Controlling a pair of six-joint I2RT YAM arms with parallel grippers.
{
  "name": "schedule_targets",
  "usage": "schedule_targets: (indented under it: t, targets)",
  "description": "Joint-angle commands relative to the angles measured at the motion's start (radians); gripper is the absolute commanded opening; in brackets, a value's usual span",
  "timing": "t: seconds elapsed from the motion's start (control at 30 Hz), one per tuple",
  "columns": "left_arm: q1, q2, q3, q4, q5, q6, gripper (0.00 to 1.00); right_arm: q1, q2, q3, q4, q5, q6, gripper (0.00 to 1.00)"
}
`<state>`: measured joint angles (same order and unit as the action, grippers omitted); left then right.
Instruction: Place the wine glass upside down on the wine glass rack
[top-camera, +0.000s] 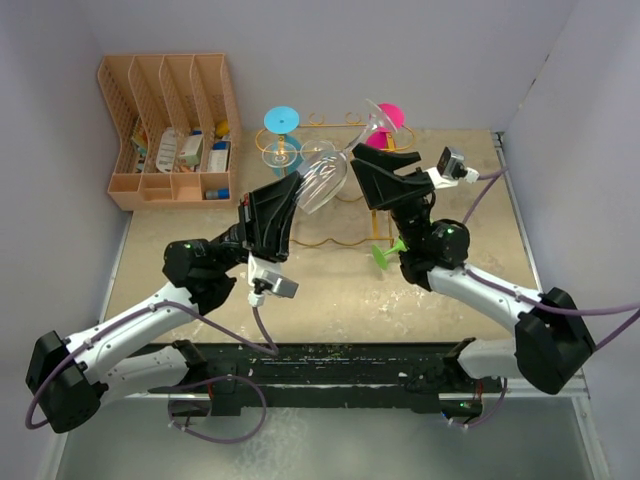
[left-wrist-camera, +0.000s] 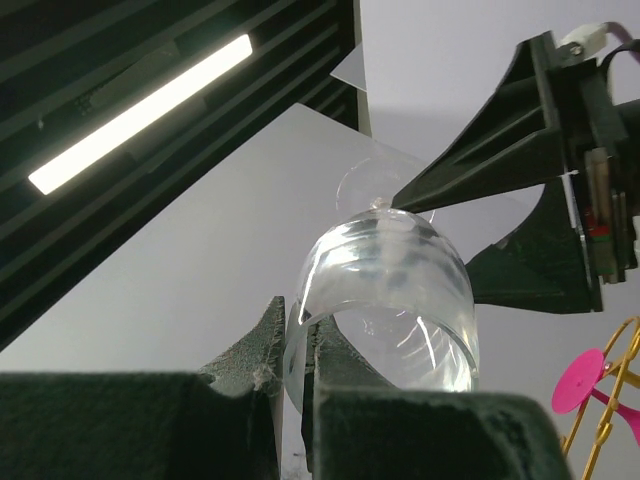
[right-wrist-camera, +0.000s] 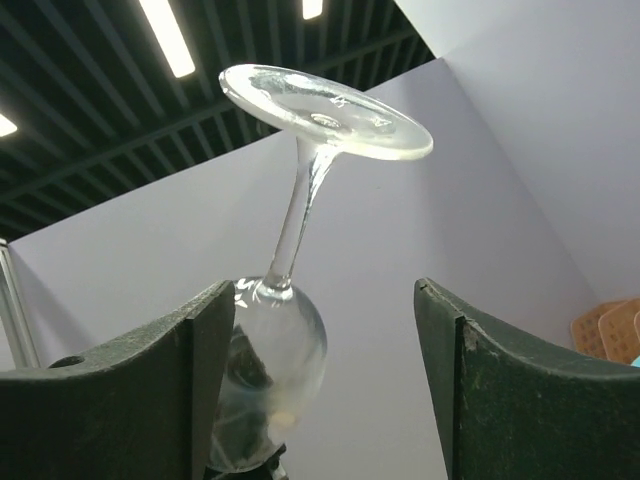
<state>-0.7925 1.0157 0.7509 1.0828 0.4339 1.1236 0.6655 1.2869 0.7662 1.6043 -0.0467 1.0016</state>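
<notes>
Wine glass (top-camera: 322, 180) looks mid-handover at frame centre: your left hand (left-wrist-camera: 295, 322) pinches its rim, your right hand (right-wrist-camera: 322, 290) gapes around the stem (right-wrist-camera: 296, 215), so close it next.

Top view looks down, wrist views close, angled upward, sharing wine glass (left-wrist-camera: 385, 300)

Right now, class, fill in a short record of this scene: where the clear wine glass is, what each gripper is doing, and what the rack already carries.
Wine glass: clear, tilted, foot uppermost, held off the table
Left gripper: shut on the bowl's rim
Right gripper: open, jaws either side of the stem
Rack: behind the glass, carries a cyan glass and a pink glass
Step left: glass not yet on the rack
</notes>
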Motion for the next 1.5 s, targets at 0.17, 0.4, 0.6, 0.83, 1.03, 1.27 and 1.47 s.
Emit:
schedule_targets:
  t: [0.17, 0.4, 0.6, 0.83, 1.03, 1.27, 1.47]
  targets:
    - [0.001, 0.006, 0.002, 0.063, 0.048, 0.083, 0.0, -0.003, 0.046, 0.139, 0.263, -0.066, 0.083, 0.59]
    - [0.001, 0.019, 0.007, 0.058, 0.066, 0.112, 0.0, -0.003, 0.071, 0.131, 0.288, -0.075, 0.11, 0.27]
    - [0.001, 0.028, 0.022, 0.04, 0.057, 0.125, 0.0, -0.003, 0.068, 0.116, 0.266, -0.061, 0.118, 0.0]
    - [0.001, 0.017, 0.041, -0.096, 0.031, 0.146, 0.36, -0.006, -0.096, 0.18, -0.192, -0.059, -0.078, 0.0]
    - [0.0, -0.022, 0.098, -0.252, -0.037, 0.127, 0.73, -0.013, -0.221, 0.293, -0.593, 0.08, -0.317, 0.0]
    - [0.0, -0.153, 0.274, -0.803, -0.167, 0.027, 0.99, -0.013, -0.36, 0.329, -1.105, 0.189, -0.6, 0.0]
    - [-0.001, -0.074, 0.716, -1.394, -0.357, -0.152, 0.99, -0.013, -0.454, 0.213, -1.366, 0.27, -0.747, 0.0]
